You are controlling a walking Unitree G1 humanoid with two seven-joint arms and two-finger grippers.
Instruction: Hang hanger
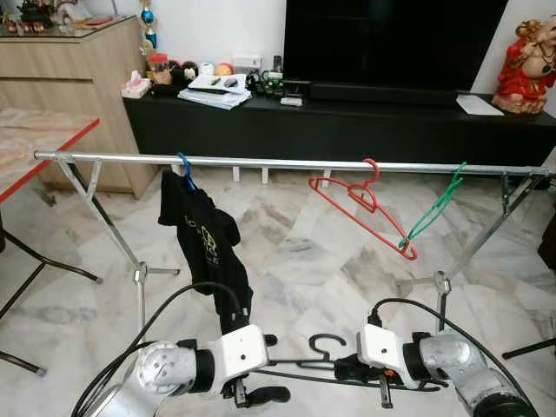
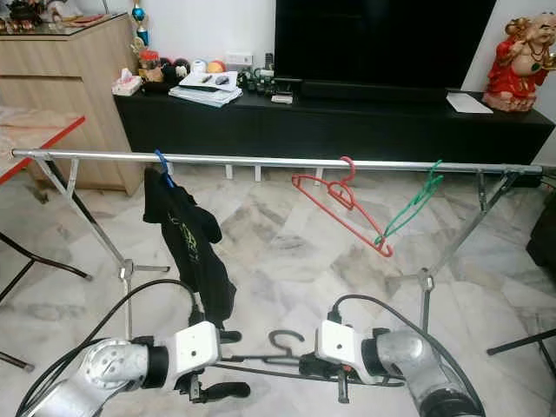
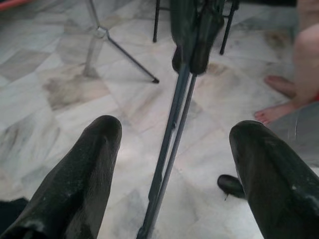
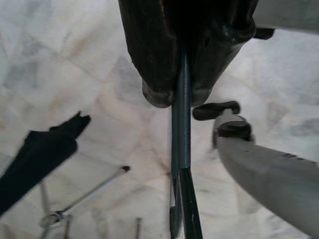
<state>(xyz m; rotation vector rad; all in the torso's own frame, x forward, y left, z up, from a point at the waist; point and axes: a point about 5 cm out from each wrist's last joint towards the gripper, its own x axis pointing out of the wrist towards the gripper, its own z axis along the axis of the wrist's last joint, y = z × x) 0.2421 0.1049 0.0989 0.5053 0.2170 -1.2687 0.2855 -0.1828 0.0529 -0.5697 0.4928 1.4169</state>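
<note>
A black wire hanger (image 1: 322, 345) is held low over the marble floor, in front of the silver rail (image 1: 261, 162). My right gripper (image 1: 346, 369) is shut on one end of it; the right wrist view shows its fingers (image 4: 154, 59) clamped on the wire (image 4: 180, 149). My left gripper (image 1: 270, 368) is open around the other end, and the wire (image 3: 172, 134) runs between its spread fingers (image 3: 89, 169) without touching them. On the rail hang a red hanger (image 1: 356, 200), a green hanger (image 1: 434, 208) and a blue hanger carrying a black T-shirt (image 1: 204, 234).
The rack's crossed legs (image 1: 139, 274) stand on the floor at both ends. Behind it are a black TV console (image 1: 347, 122), a wooden cabinet (image 1: 78, 78) and a red statue (image 1: 528, 65). A red-edged table (image 1: 43, 143) is at left. A person's bare foot (image 3: 279, 99) is nearby.
</note>
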